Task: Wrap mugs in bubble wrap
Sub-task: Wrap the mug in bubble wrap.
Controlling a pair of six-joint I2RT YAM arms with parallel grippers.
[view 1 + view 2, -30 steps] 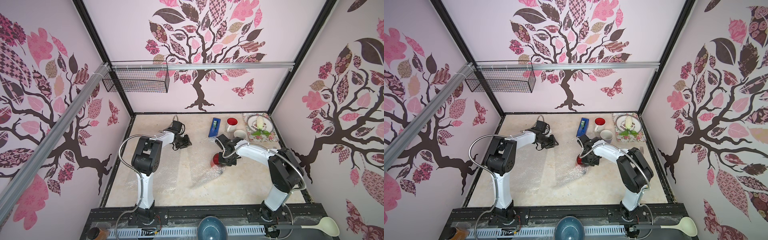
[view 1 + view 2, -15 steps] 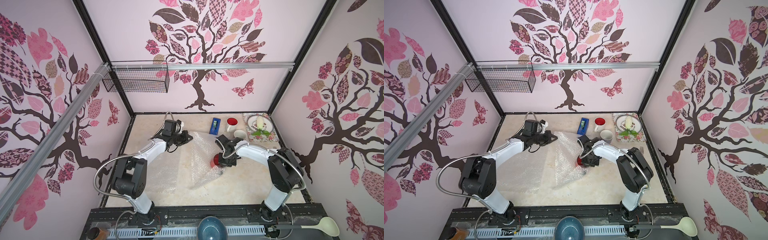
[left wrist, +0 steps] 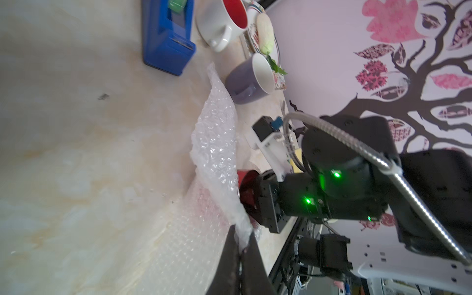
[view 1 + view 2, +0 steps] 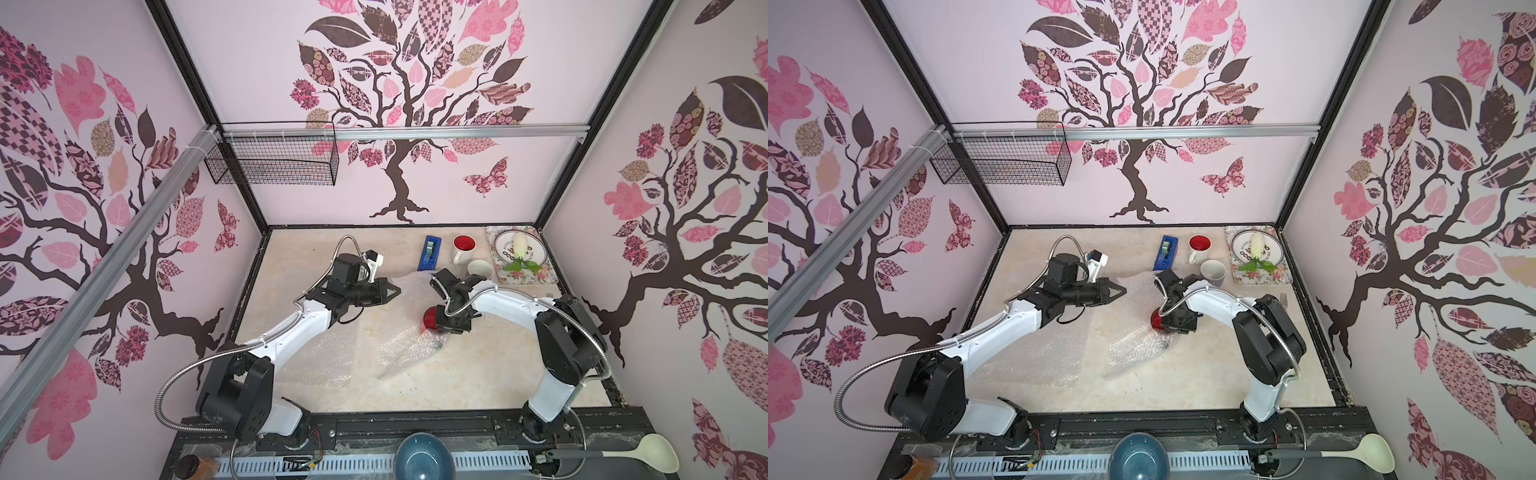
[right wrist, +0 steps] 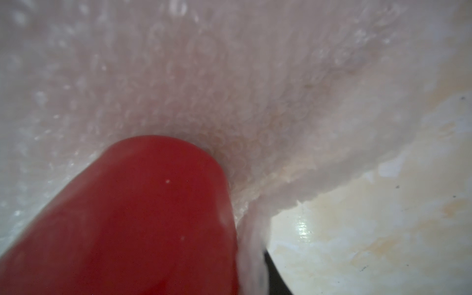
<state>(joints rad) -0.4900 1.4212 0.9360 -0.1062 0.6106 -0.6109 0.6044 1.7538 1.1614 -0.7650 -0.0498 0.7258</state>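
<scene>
The red mug (image 4: 430, 320) (image 4: 1156, 321) lies on its side on a bubble wrap (image 4: 411, 303) sheet mid-table. My left gripper (image 4: 397, 291) (image 3: 242, 240) is shut on that sheet's edge and holds it raised as a wall (image 3: 217, 143) beside the mug. My right gripper (image 4: 440, 327) sits at the mug's mouth. In the right wrist view the mug (image 5: 127, 217) fills the lower left, with wrap (image 5: 229, 76) behind it and one dark finger (image 5: 272, 273) showing. Another bubble wrap sheet (image 4: 320, 353) lies flat to the left. The white mug (image 4: 463, 247) and the lavender mug (image 4: 480, 269) stand at the back right.
A blue tape dispenser (image 4: 430, 251) stands left of the white mug. A floral tray (image 4: 540, 274) with a plate fills the back right corner. A blue bowl (image 4: 419, 457) and a ladle (image 4: 652, 453) rest on the front rail. A wire basket (image 4: 274, 160) hangs at the back left.
My left gripper has shut on the bubble wrap's edge, lifted it off the table and carried it right toward the red mug. The right arm has stayed at the mug.
</scene>
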